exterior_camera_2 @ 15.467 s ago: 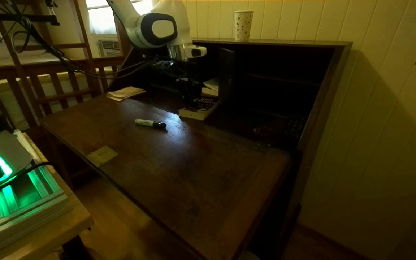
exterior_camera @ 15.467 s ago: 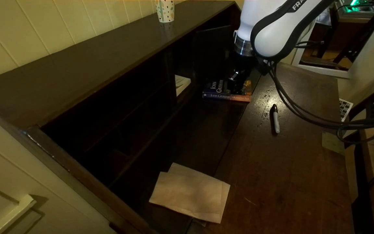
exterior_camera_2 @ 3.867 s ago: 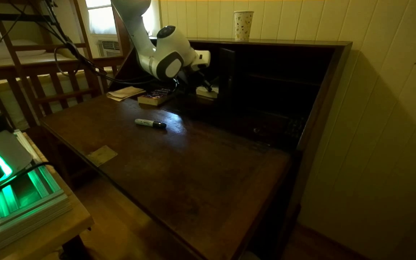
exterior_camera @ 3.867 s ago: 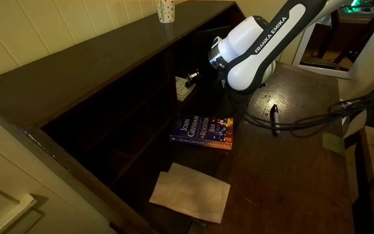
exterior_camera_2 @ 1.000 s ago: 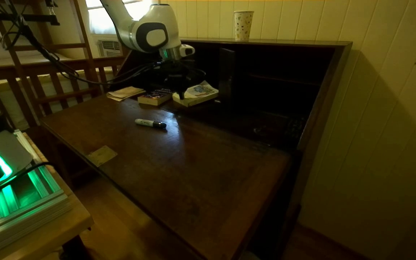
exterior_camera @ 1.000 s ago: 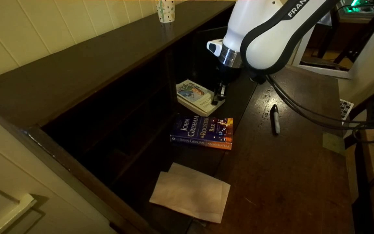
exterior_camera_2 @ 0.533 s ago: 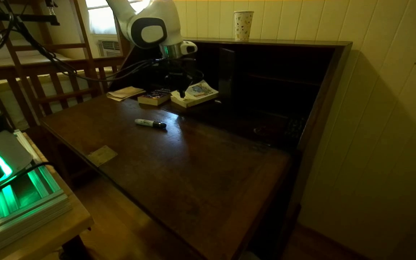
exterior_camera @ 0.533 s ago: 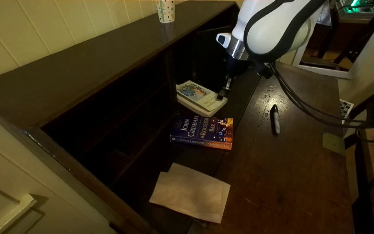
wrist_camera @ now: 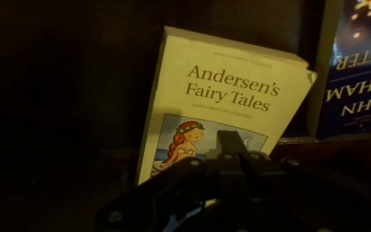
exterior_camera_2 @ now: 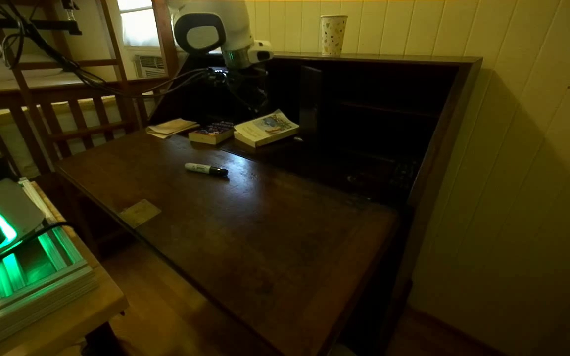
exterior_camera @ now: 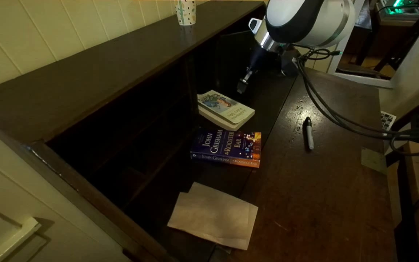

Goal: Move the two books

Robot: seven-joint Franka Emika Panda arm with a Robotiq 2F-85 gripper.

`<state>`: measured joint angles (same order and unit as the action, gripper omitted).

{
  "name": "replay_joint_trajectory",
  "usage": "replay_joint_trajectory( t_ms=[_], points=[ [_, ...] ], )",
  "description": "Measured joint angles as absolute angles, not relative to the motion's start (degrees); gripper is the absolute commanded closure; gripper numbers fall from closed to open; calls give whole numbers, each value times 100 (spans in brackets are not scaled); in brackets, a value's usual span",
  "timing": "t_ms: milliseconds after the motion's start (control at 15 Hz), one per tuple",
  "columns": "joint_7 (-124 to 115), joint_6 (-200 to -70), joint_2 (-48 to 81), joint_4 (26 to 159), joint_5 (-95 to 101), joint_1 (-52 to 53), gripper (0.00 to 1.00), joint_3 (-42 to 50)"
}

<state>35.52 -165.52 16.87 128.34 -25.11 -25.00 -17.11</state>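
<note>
Gripper (exterior_camera: pixel 243 86): fingers pressed tog., tips a bit abv pale bk (exterior_camera: pixel 231 112) & apart from it. Pale bk flat on desk (exterior_camera_2: pixel 245 232), cover up. Blue bk (exterior_camera: pixel 224 145) also flat, cover up, btwn pale bk & paper (exterior_camera: pixel 213 214), just beside pale bk; can't tell if they touch. Pen (exterior_camera: pixel 309 136) on desk, apart fr. both bks. Cup (exterior_camera_2: pixel 333 35) on ledge (exterior_camera: pixel 104 62), both ext. views.

There are two books (exterior_camera: pixel 227 145) (exterior_camera: pixel 226 108), one marker (exterior_camera: pixel 309 134), one cup (exterior_camera_2: pixel 333 35).
</note>
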Motion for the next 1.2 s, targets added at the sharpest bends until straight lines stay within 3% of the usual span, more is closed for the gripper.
replay_joint_trajectory(
  t_ms=[667,1200],
  points=[
    [4103,-17588,2818,12400,-3341,-3015,100,-2458],
    [4039,-17212,2706,12320,-2593,-2242,100,-1330]
  ],
)
